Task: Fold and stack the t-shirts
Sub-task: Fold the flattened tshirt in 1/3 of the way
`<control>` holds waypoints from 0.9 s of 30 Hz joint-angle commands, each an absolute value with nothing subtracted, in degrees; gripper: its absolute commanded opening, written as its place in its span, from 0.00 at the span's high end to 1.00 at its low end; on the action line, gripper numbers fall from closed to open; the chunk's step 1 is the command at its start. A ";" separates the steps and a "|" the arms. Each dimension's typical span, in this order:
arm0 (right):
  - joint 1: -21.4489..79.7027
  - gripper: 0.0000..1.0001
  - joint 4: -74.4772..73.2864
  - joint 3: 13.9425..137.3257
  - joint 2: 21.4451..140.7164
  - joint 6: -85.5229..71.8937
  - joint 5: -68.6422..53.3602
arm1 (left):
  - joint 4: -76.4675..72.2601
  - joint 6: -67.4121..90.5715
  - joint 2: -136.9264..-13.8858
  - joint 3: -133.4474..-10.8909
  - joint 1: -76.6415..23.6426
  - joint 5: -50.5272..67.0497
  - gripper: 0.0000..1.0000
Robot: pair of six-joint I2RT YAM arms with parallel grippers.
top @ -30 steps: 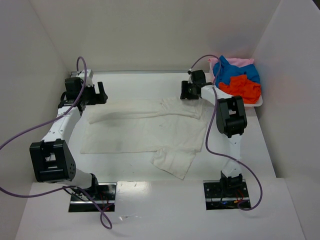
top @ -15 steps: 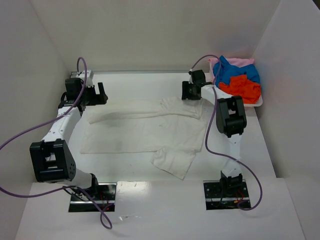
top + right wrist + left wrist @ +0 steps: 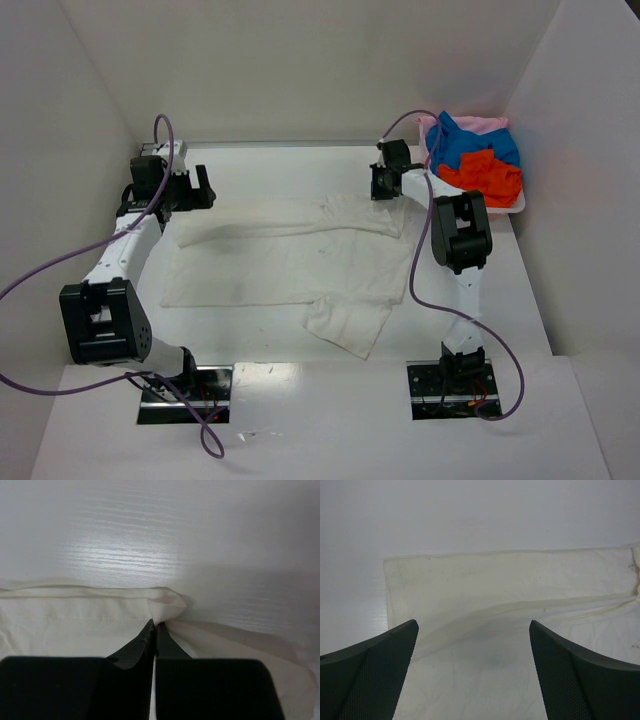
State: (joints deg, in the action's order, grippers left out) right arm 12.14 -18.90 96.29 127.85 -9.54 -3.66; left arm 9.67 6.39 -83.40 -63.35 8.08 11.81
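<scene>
My right fingers [image 3: 154, 627] are pressed together, and their tips pinch a small pucker of cloth at the far edge of the off-white t-shirt [image 3: 290, 260], close to its far right corner. In the right wrist view the hem runs off to the left of the pinch, and the fabric bunches up right at the tips. Bare desk [image 3: 280, 165] lies beyond it.

My left fingers [image 3: 198, 188] stand spread wide and hold nothing. They hover over the far left corner of the same shirt. The left wrist view shows that corner lying flat between them, with a long soft crease running across the cloth towards the right.

The off-white t-shirt is spread across the middle of the desk. Its far strip is doubled over into a rumpled band, and one sleeve sticks out from its near edge, towards my right base.

The other shirts are heaped just off its far right corner, in a shallow white tray [image 3: 518, 208] against the side wall. The blue t-shirt [image 3: 470, 145] is in the middle of the heap. The orange-red t-shirt [image 3: 485, 175] lies on the near side, and the pink t-shirt [image 3: 480, 123] shows behind.
</scene>
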 commanded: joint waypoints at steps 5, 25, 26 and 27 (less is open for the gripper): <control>12.39 1.00 -16.26 94.32 118.49 -10.99 -4.83 | 8.70 8.08 -83.14 -63.63 8.35 15.20 0.00; 17.40 0.52 -12.74 53.18 83.51 -23.11 -18.56 | 8.17 10.20 -82.61 -61.44 8.35 23.29 0.00; 17.40 0.49 -12.74 52.65 82.37 -23.12 -18.02 | 8.17 10.20 -82.62 -61.44 8.35 23.29 0.00; 17.40 0.38 -12.74 52.65 81.22 -23.81 -16.97 | 8.17 10.20 -83.40 -61.44 8.35 23.29 0.00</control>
State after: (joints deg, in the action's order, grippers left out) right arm 17.02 -13.17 52.80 86.78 -22.65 -17.45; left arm 9.45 9.41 -83.40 -61.76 8.08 21.02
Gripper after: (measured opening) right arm 0.572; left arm 0.995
